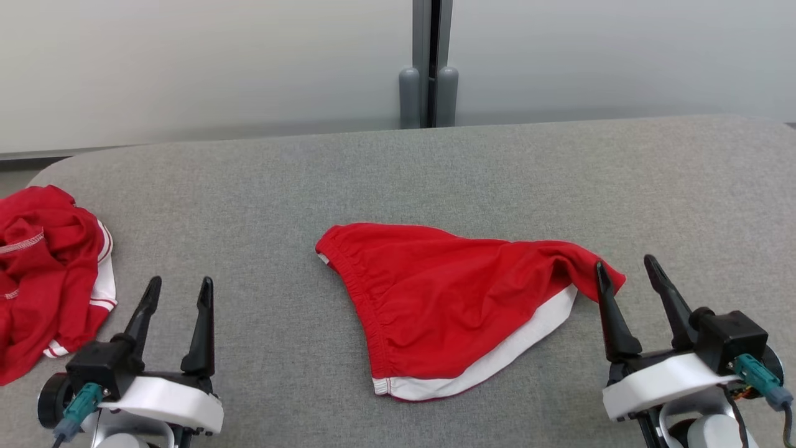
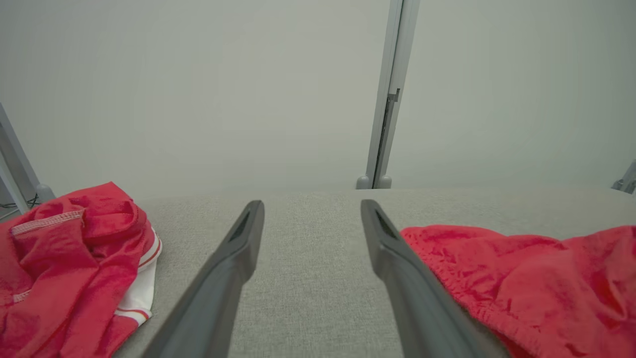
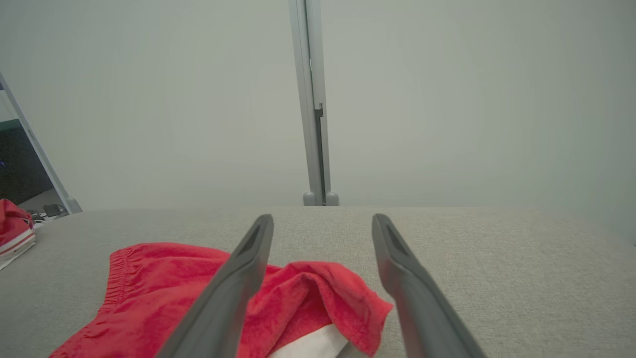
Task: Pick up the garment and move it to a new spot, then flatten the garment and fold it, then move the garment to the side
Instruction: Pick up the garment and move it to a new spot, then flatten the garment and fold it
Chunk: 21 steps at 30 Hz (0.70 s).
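**Garment** [image 1: 448,305]: red shorts with a white band along the lower hem and a gathered waistband down the left edge. They lie spread and creased on the table, at the centre of the head view. The right corner is bunched up.

**Left pincer** [image 1: 180,283]: lower left of the head view. Its fingers are spread apart with nothing between them, above bare table between the heap of clothes and the garment.

**Right pincer** [image 1: 625,262]: lower right of the head view. Its fingers are spread wide and grip nothing. The left finger crosses the garment's right corner, and in the right wrist view that bunched corner lies between the fingers. They do not touch: the fingers are well above it.

**Heap of clothes** [image 1: 43,274]: red with white stripes, crumpled, at the left edge of the frame, well apart from the garment.

**Table** [image 1: 398,174]: grey cloth cover, rounded far corners.

**Wall** [image 1: 186,62]: pale panels, with a grey post [image 1: 429,62] at top centre.
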{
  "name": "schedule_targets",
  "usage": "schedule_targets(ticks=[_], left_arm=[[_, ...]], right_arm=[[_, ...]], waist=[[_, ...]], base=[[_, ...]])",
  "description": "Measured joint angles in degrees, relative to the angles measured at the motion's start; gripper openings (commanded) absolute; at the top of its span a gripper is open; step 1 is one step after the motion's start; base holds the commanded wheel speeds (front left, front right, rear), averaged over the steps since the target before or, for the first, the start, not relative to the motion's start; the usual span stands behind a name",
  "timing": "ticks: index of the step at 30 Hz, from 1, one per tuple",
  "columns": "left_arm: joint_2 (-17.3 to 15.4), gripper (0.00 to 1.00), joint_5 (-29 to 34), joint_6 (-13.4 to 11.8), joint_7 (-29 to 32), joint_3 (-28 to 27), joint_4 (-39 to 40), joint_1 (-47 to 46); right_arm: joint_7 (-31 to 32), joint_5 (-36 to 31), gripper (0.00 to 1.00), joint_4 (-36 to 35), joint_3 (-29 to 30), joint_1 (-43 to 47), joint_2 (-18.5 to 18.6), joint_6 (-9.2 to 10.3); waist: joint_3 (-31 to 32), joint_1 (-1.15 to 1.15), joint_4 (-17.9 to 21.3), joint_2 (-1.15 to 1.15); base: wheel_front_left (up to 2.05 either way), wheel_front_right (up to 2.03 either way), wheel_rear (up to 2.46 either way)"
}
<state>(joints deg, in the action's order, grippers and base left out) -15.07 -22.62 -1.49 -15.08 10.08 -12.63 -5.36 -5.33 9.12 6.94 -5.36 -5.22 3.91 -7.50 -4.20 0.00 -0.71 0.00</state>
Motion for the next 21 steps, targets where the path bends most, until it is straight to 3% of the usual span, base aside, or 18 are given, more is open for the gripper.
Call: schedule_targets(ticks=[9,21], left_arm=[[-0.42,1.0,0.94,-0.09,0.54,1.51,0.93,3.82],[-1.0,1.0,1.02,-1.41,1.54,1.56,3.28,4.82]], right_arm=[[1.9,0.24,1.0,-1.83,0.7,4.64,-0.07,0.0],[2.81,0.24,1.0,-3.14,1.01,5.22,-0.2,0.0]], waist=[[3.68,0.0,-0.06,0.0],[3.8,0.0,-0.23,0.0]], base=[[0.0,0.0,0.0],[0.0,0.0,0.0]])
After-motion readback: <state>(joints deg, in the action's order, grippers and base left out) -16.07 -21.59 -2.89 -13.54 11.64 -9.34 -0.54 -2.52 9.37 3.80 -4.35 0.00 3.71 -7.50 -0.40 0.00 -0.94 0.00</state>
